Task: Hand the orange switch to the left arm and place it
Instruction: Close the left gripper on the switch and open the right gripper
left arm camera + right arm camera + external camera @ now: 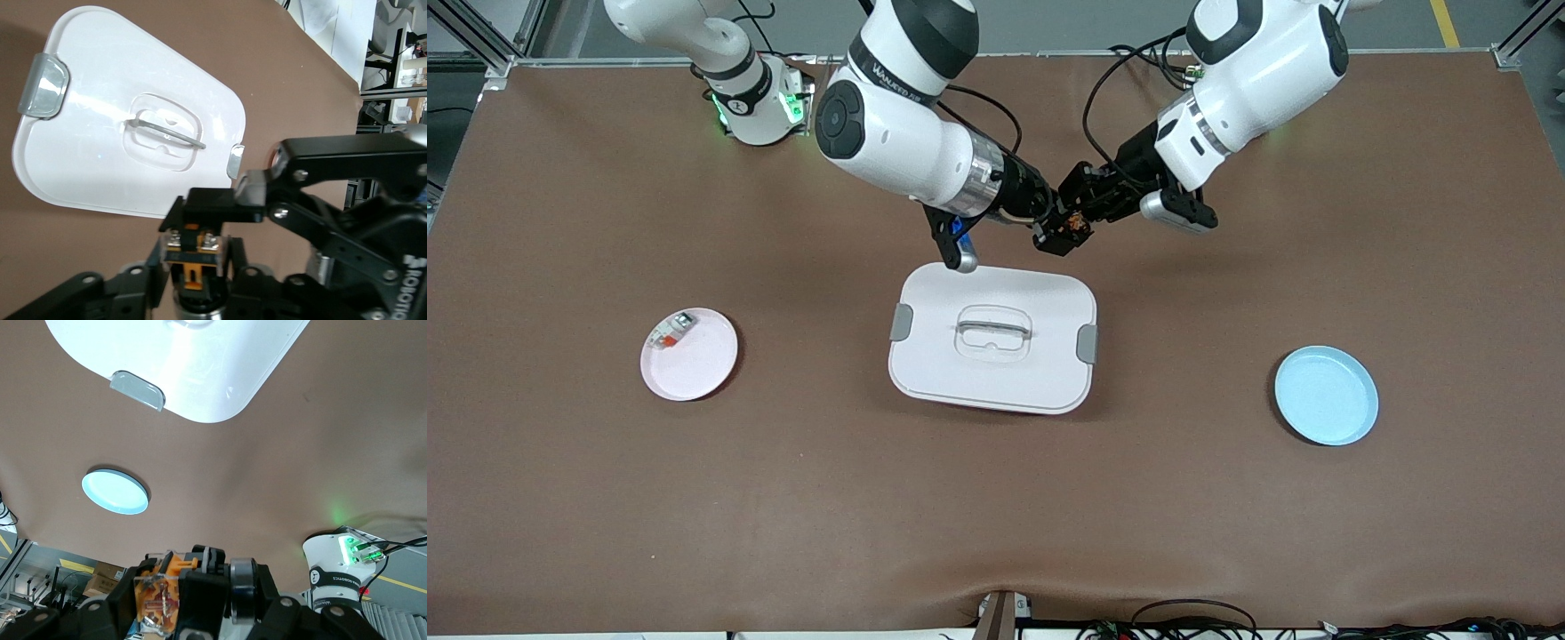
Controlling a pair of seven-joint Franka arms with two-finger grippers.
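Note:
The orange switch (1073,224), a small dark part with orange markings, hangs in the air between both grippers. They are over the table just off the edge of the white box (992,338) on the robots' side. My right gripper (1054,233) is shut on the switch's clear orange end (155,597). My left gripper (1085,212) is closing on its dark round end (193,257). In the left wrist view the right gripper's black finger (220,203) lies across the top of the switch. The box also shows in the left wrist view (127,113) and the right wrist view (193,360).
A pink plate (694,364) toward the right arm's end holds a white-grey part with a red-orange patch (671,331). A light blue plate (1325,395) lies toward the left arm's end and also shows in the right wrist view (115,491). Cables run along the table's front edge.

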